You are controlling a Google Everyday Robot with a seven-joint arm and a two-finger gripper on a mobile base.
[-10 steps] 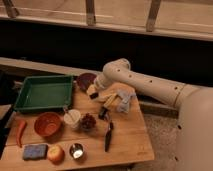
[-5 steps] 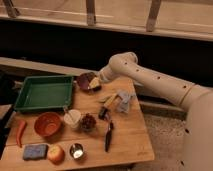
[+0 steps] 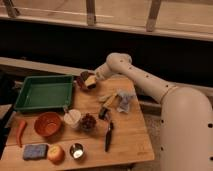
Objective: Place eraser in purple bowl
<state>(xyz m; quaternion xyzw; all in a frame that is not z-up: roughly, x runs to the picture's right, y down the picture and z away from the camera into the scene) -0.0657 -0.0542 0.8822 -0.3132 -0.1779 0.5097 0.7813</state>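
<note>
Gripper (image 3: 91, 80) at the end of my white arm sits directly over the small round dark purple bowl (image 3: 83, 78) beside the green plastic tray (image 3: 44, 91), so the eraser, which I cannot make out, lands inside rather than on the wooden table (image 3: 127, 135).

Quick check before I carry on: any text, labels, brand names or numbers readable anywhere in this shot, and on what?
None can be read. No legible text shows on the purple bowl, the green tray, the orange bowl or the wooden table. The gripper is over the purple bowl; no marking shows on the arm.
</note>
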